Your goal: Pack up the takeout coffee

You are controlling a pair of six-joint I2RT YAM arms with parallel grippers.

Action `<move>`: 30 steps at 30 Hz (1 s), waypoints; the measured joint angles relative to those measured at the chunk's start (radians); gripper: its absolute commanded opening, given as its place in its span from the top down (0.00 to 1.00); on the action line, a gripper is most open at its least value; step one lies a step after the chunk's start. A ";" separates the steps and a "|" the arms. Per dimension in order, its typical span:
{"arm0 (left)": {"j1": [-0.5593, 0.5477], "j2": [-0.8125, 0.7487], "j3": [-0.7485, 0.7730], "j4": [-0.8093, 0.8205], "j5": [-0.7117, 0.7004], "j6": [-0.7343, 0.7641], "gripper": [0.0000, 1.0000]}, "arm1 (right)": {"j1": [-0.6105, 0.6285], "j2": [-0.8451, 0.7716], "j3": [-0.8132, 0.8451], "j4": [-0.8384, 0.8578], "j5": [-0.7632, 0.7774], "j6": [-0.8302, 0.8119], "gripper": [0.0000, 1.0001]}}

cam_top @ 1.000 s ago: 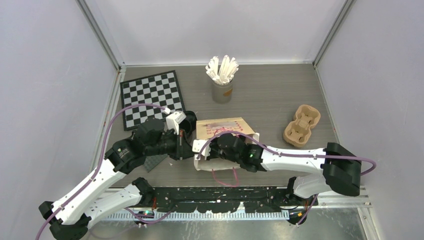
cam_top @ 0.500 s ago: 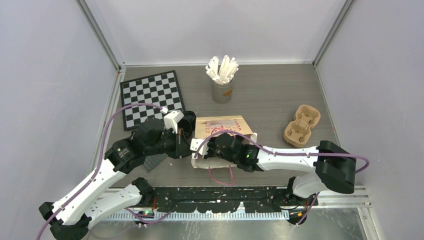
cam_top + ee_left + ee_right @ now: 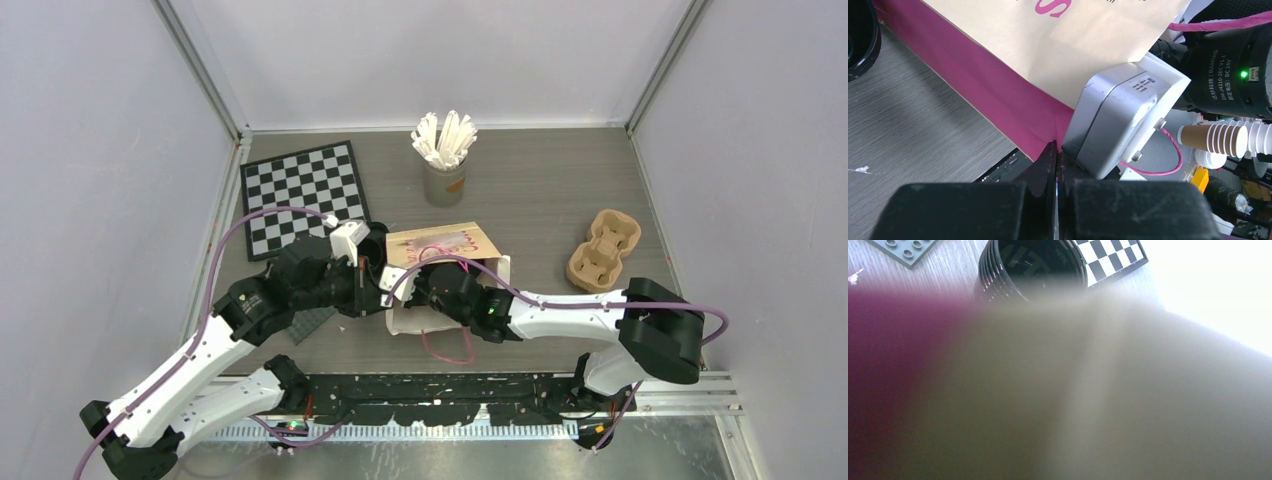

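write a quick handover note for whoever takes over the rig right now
left gripper: fingers shut on the magenta side fold of the paper bag.
right gripper: shut at the bag's mouth; paper blurs its wrist view, so the grip itself cannot be seen.
The bag is held up mid-table. One black coffee cup sits on the table just left of it, by the checkerboard. The cup carrier is empty, at right.
Done: bag taken hold of.
Left: open the bag and get the cup in.
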 measured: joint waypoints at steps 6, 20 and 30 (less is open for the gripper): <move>0.000 0.000 0.000 0.010 -0.001 0.000 1.00 | -0.001 0.010 0.000 0.028 0.018 0.006 0.99; -0.006 0.000 0.000 0.035 0.019 -0.004 1.00 | -0.002 -0.039 0.000 -0.052 0.005 0.021 0.99; -0.013 0.021 0.000 0.077 0.059 -0.031 1.00 | -0.005 -0.132 0.000 -0.209 -0.009 0.066 1.00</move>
